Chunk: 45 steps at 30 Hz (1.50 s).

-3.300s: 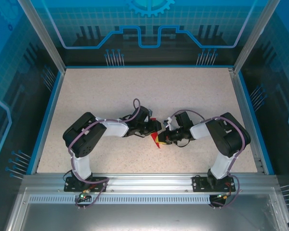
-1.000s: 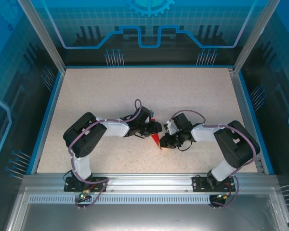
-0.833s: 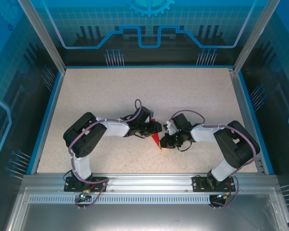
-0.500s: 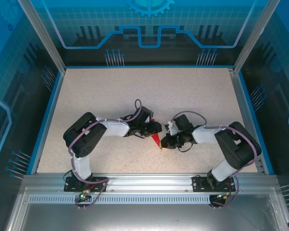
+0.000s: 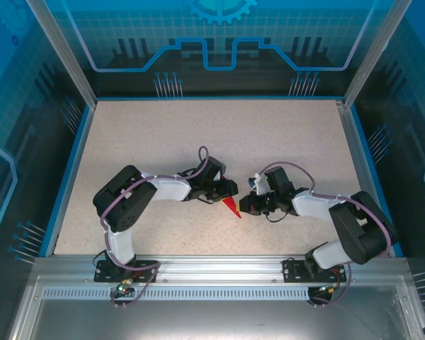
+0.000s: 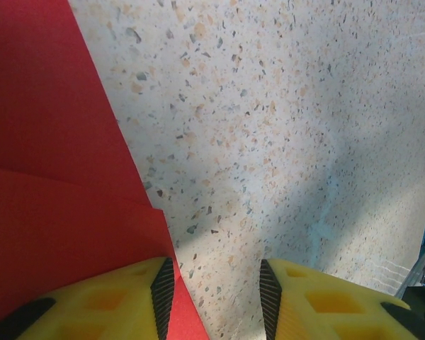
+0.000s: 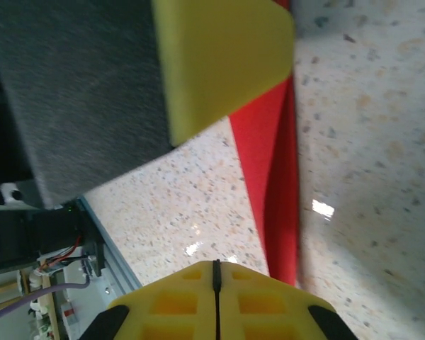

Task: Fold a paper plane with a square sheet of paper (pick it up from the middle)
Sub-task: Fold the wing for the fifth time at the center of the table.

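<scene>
The square sheet of paper (image 5: 231, 207) is a small red pointed shape with folded layers, lying flat on the table between the two grippers, tip toward the near right. My left gripper (image 5: 227, 191) is low over its far end. In the left wrist view the paper (image 6: 57, 177) fills the left side, and the left gripper (image 6: 216, 290) is open, one finger (image 6: 120, 301) over the paper's edge and bare table between the jaws. My right gripper (image 5: 244, 206) sits at the paper's right side. In the right wrist view it (image 7: 216, 297) is shut, with the red strip (image 7: 276, 163) just beside it.
The speckled table (image 5: 198, 134) is framed by a blue rim (image 5: 67, 177) and clear enclosure walls. A metal rail (image 5: 212, 265) with both arm bases runs along the near edge. The left gripper's yellow finger (image 7: 219, 64) hangs close in front of the right wrist camera.
The right arm's elbow has swung out to the right and its gripper has shut. The paper's tip has shifted slightly right. The left arm has stayed put.
</scene>
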Each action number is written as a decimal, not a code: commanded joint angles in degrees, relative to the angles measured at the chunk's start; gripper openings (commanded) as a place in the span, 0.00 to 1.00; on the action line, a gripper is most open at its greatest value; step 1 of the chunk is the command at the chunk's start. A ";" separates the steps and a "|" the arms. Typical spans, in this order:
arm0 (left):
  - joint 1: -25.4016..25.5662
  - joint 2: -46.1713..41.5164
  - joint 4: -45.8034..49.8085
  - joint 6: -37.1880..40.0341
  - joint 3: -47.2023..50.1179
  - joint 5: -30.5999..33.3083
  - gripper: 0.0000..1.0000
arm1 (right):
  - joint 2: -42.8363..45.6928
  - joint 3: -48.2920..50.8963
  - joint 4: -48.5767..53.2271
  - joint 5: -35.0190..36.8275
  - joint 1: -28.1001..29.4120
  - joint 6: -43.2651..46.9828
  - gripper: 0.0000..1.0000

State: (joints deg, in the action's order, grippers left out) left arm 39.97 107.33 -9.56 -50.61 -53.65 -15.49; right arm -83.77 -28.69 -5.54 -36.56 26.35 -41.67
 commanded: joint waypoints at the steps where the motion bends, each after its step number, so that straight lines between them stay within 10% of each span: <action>1: -0.15 1.30 4.29 1.21 -0.67 1.00 0.41 | -2.52 -1.48 -3.44 -2.63 1.57 -2.70 0.05; 45: -0.17 2.19 5.65 1.68 -1.64 0.63 0.41 | -4.64 -1.79 9.14 5.09 1.90 4.61 0.04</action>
State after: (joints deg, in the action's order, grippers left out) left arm 39.97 107.85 -7.33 -50.59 -55.05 -15.55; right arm -87.61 -29.80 0.05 -34.02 28.34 -38.79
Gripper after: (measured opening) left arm 0.409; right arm 0.048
